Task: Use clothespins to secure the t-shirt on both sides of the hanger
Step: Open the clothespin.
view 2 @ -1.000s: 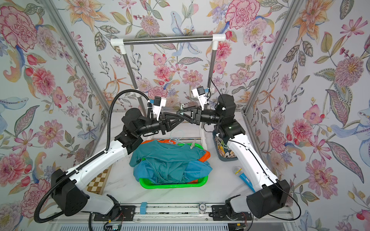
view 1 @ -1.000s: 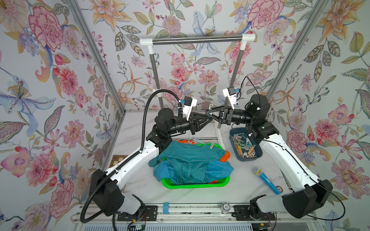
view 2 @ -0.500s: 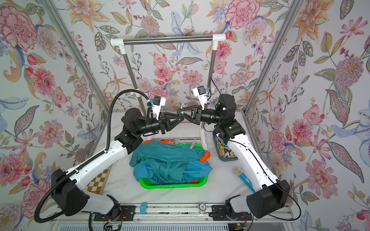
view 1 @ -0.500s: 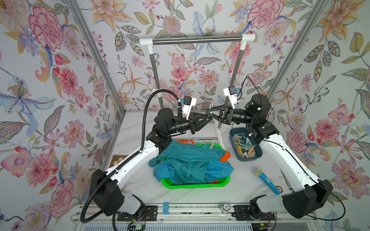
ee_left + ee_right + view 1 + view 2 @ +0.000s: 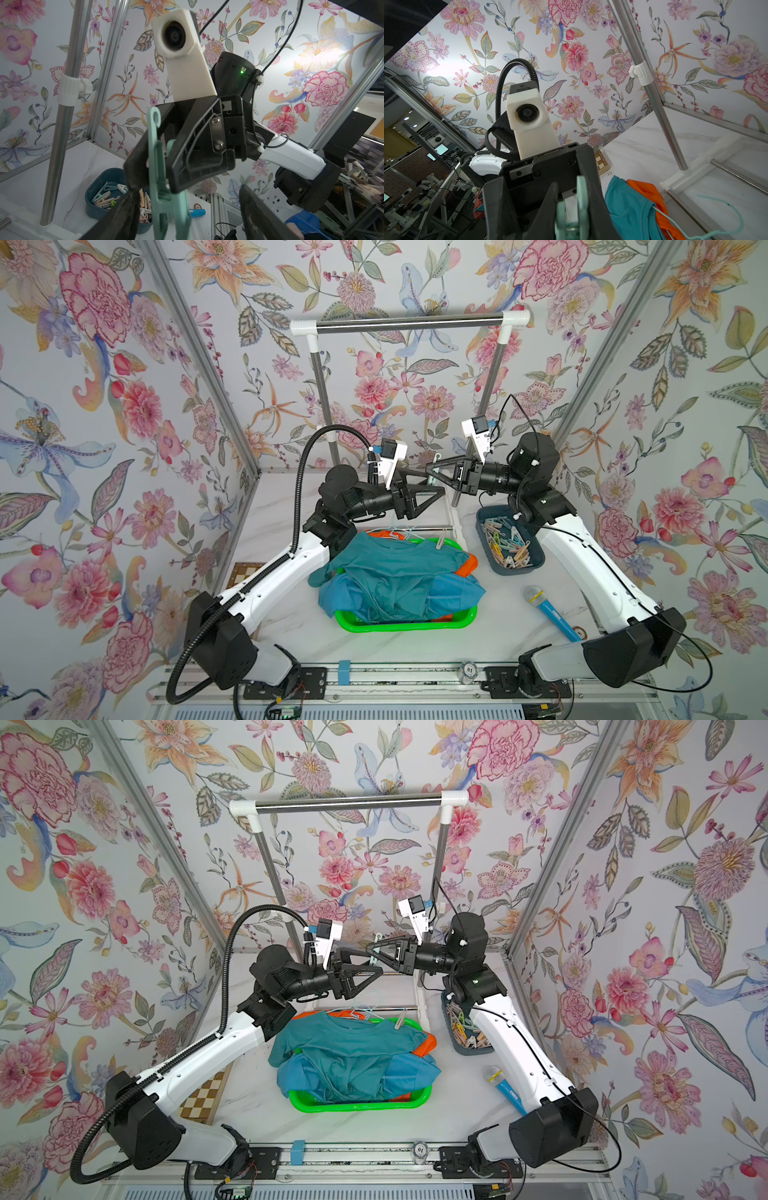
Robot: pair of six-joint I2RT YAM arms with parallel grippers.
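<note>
- My right gripper [image 5: 431, 474] is pinching a mint-green plastic clothespin [image 5: 160, 182] in the air between the two arms, above the back rim of the bright green plastic basket [image 5: 399, 627]. Both wrist views show its fingers clamped across the pin's middle, with the hooked end sticking out past them.
- My left gripper [image 5: 434, 488] faces it tip to tip. Its fingers [image 5: 116, 218] are spread wide and stand off the pin on either side.
- The teal cotton t-shirt [image 5: 395, 572] lies on a pale thin hanger [image 5: 741, 217] on top of the basket, in the middle of the white marble-look table [image 5: 291, 626].
- A beige clothespin [image 5: 439, 542] is already clipped on the shoulder toward the table's right edge. The shoulder toward the left edge looks bare, so I judge the job half done.
- I read this step as a mid-air handover, with the right side taking the pin.
- To finish it cleanly, I'd draw the left arm straight back along its own line until its fingers are clear, with no sideways drift that could twist the pin.
- Before moving off I'd check the grip. The squeeze has to land on the handle end so the mouth opens, and I cannot tell from here that it does.
- Then I'd come down on the bare shoulder with the mouth square to the hanger, so it takes cloth and hanger together.
- Spare pins sit in the dark blue plastic bin [image 5: 517, 571] near the table's right edge, should this one slip.
</note>
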